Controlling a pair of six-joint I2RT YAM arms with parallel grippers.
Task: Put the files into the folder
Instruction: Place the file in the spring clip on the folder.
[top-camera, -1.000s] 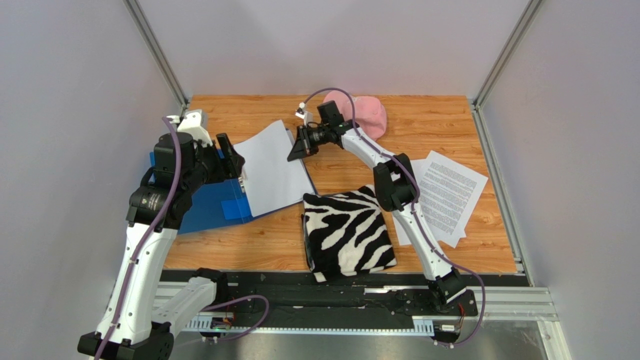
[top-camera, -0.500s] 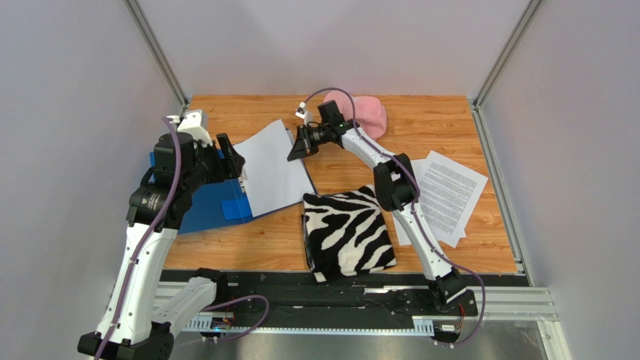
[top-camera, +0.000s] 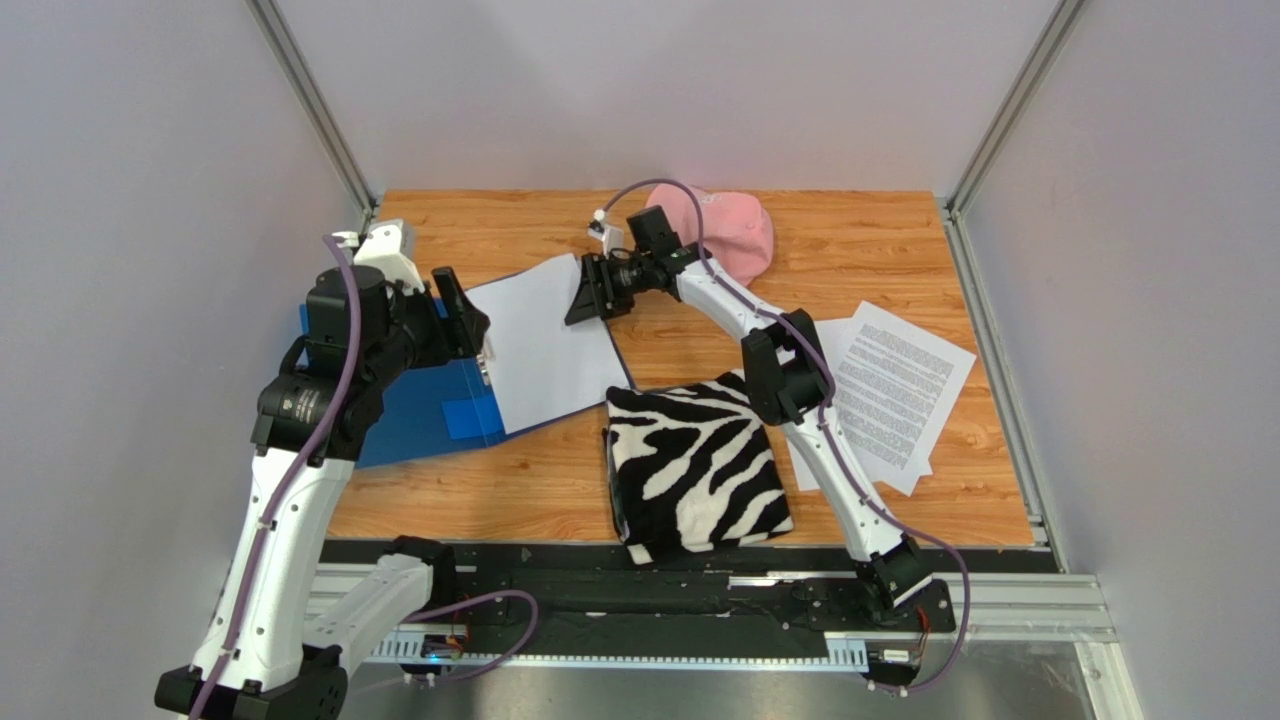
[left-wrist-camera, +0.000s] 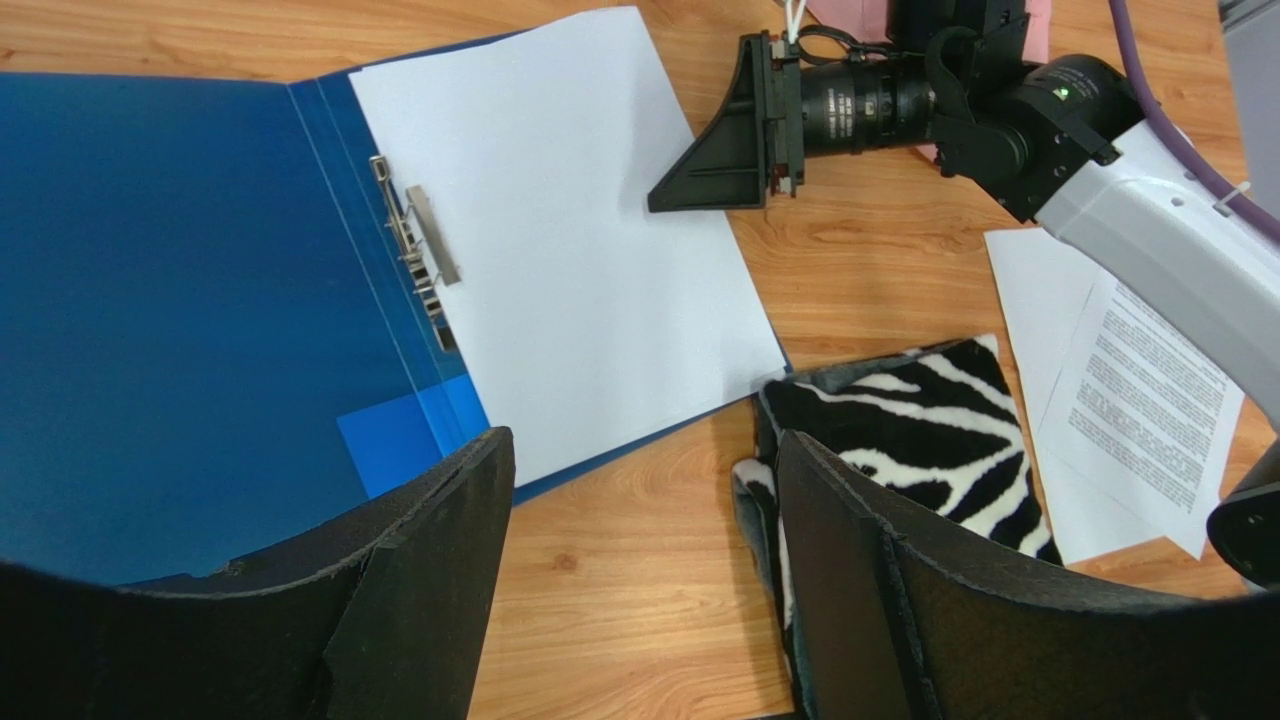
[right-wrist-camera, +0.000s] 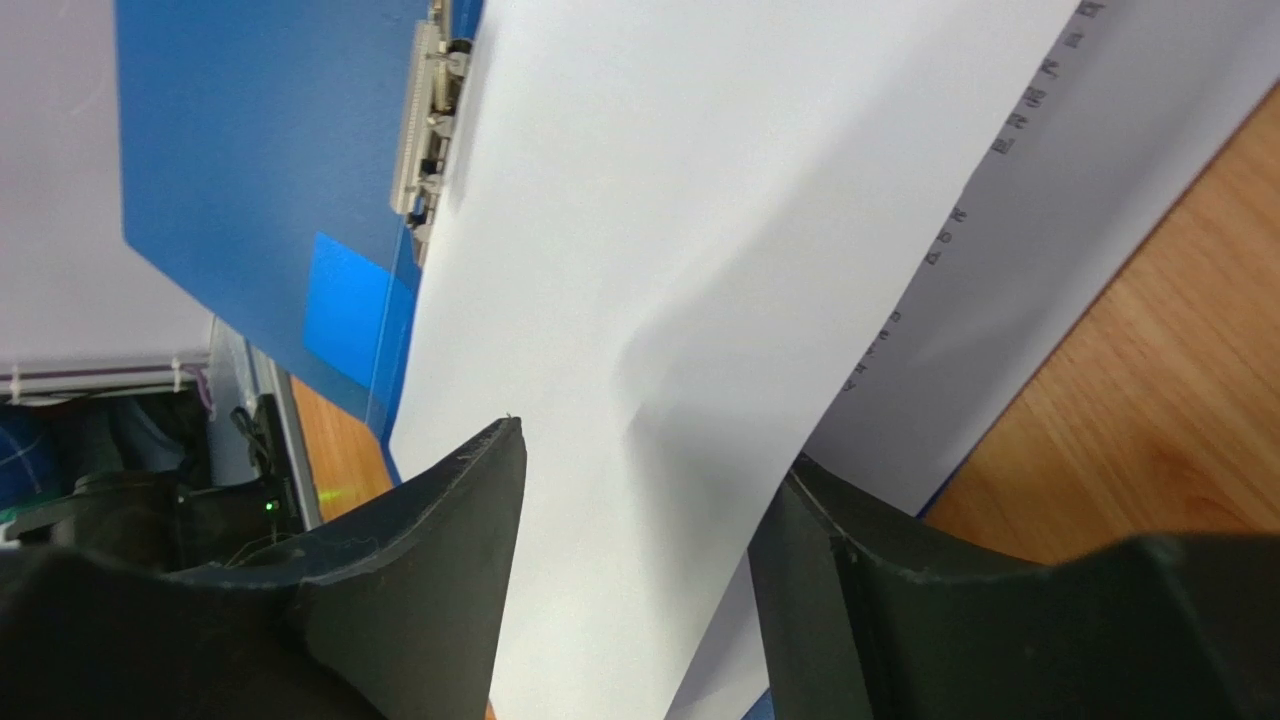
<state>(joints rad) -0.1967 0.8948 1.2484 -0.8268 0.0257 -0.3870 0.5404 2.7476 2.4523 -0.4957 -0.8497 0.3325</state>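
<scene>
**Right jaws now apart at the folder**

Right gripper (right-wrist-camera: 649, 447) has opened partway. White paper sheet (left-wrist-camera: 586, 255) lies loose between its fingers, on the open royal-blue flat folder (left-wrist-camera: 166, 300). Left gripper (left-wrist-camera: 643, 443) gapes empty above the folder's near edge. Zebra-striped folded cloth (top-camera: 696, 465) lies between the folder and the printed white sheets (top-camera: 897, 387).

We count one blue folder (top-camera: 394, 420), lying open at the left of the frame. In the right wrist view we make out two white sheets (right-wrist-camera: 706, 300) on it, one over the other. More printed sheets (top-camera: 899, 387) lie at the right of the frame; they overlap, at least two, and we cannot tell the exact number. There is one zebra-striped cloth (top-camera: 694, 462) at lower centre and one pink thing (top-camera: 739, 234) at the top. We count two arms: the left arm (top-camera: 283, 510) and the right arm (top-camera: 836, 450).
</scene>
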